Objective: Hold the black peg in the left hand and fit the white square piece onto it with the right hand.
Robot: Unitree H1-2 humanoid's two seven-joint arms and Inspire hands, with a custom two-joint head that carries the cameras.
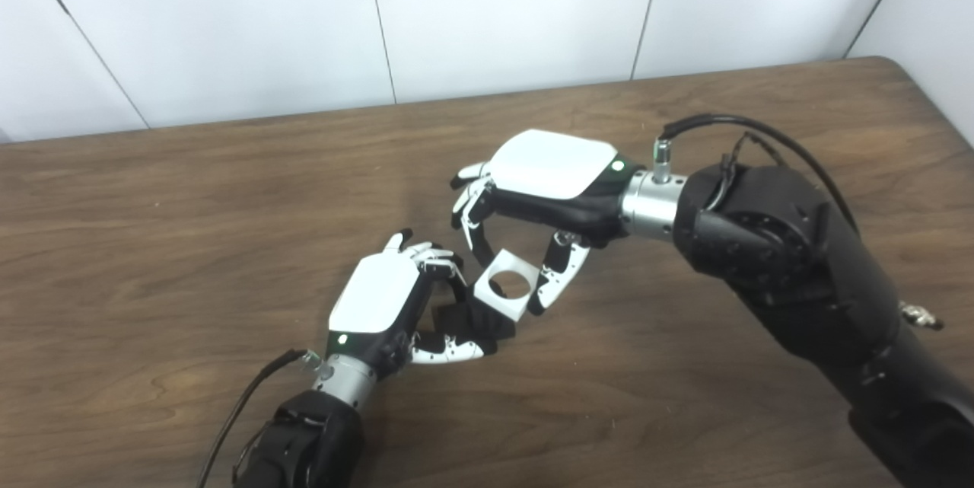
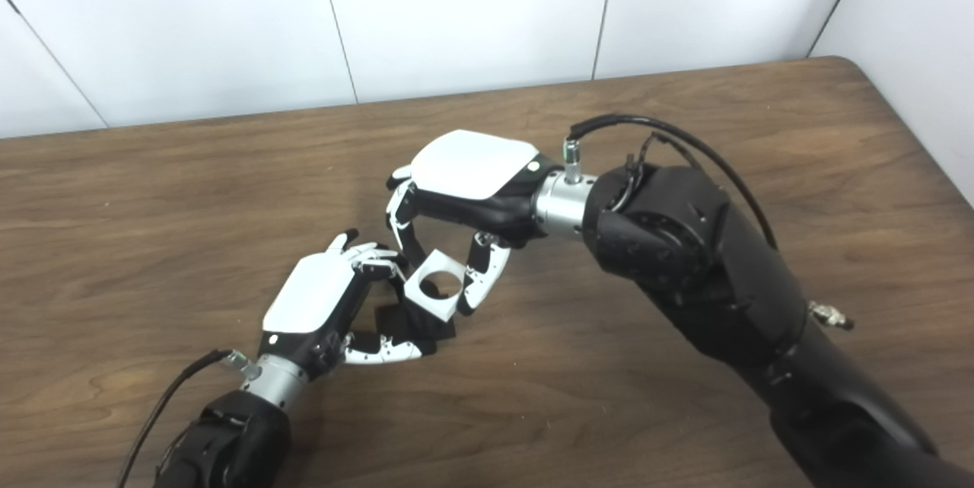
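My left hand (image 1: pixel 380 305) is low over the table (image 1: pixel 190 244), fingers curled round the black peg (image 1: pixel 468 320). The peg is mostly hidden, so I can't tell its exact tilt. My right hand (image 1: pixel 544 191) comes in from above, pinching the white square piece (image 1: pixel 504 284) btwn fingers and thumb, round hole facing up twd the cameras. The piece sits just beside the peg's top, maybe touching; not seated yet, I'd say. So we're at the line-up step. Next I reckon: tip the piece so the hole faces the peg end, centre it, then push down w/ the left holding firm.
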